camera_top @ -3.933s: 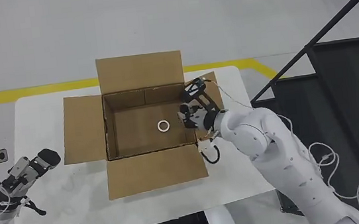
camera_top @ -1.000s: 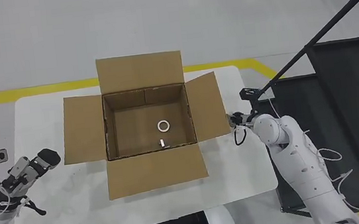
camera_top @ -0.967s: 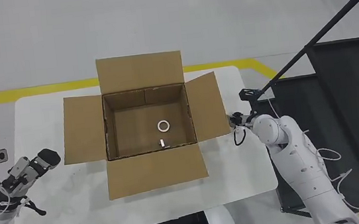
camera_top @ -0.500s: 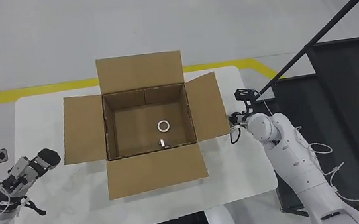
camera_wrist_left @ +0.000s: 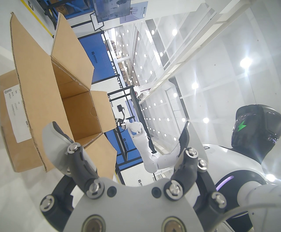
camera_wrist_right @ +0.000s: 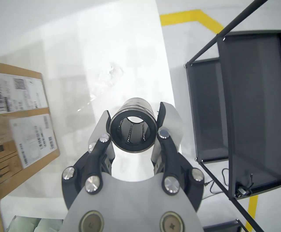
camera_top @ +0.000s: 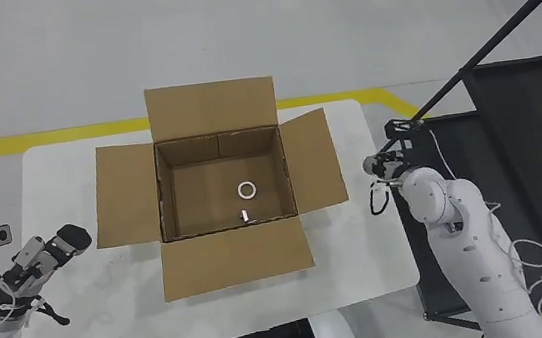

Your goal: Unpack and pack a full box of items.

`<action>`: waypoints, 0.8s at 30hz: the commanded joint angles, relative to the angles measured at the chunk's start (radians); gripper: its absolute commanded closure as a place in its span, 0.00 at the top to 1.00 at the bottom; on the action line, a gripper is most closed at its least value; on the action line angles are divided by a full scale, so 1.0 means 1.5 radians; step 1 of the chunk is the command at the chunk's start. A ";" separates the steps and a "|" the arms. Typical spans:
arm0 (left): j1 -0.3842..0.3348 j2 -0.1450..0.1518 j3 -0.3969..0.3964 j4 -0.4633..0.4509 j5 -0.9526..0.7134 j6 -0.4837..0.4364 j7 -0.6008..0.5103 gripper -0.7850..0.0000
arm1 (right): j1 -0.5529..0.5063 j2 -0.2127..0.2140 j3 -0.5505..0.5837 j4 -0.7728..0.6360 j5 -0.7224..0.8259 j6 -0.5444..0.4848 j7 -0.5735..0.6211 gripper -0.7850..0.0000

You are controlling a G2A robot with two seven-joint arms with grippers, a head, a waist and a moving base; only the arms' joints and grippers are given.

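My right claw (camera_wrist_right: 134, 111) is clenched on a short metal sleeve (camera_wrist_right: 134, 131). One finger presses each side of it, and its hollow, ball-lined bore faces my wrist camera. From above, this claw sits at the right edge of the white tabletop (camera_top: 86, 311), just beyond the box's right flap and near the black rack (camera_top: 527, 120) that stands beside the tabletop. The sleeve is held up off the surface and is well apart from the box's opening.

The cardboard box (camera_top: 216, 125) sits in the middle of the tabletop with all four flaps folded outward. On its floor lies a small pale ring (camera_top: 247, 189), and just beside that, toward the near wall, a tiny white piece (camera_top: 246, 214). The two lie close together, but they do not touch.

My left claw (camera_wrist_left: 119, 129) is released, its fingers spread wide with nothing between them. It hangs over the left side of the tabletop, well apart from the box, with its open fingers turned toward the box's side.
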 commanded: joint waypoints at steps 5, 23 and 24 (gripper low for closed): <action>0.000 0.000 0.000 0.000 0.000 0.000 0.000 1.00 | -0.087 0.000 0.069 -0.187 0.049 -0.025 -0.066 0.00; 0.000 0.000 0.000 0.000 0.000 0.000 0.000 1.00 | 0.112 -0.020 -0.309 -0.189 -0.097 -0.090 0.025 0.00; 0.000 0.000 0.000 0.000 0.000 0.000 0.000 1.00 | 0.135 -0.024 -0.333 -0.169 -0.103 -0.084 0.034 0.00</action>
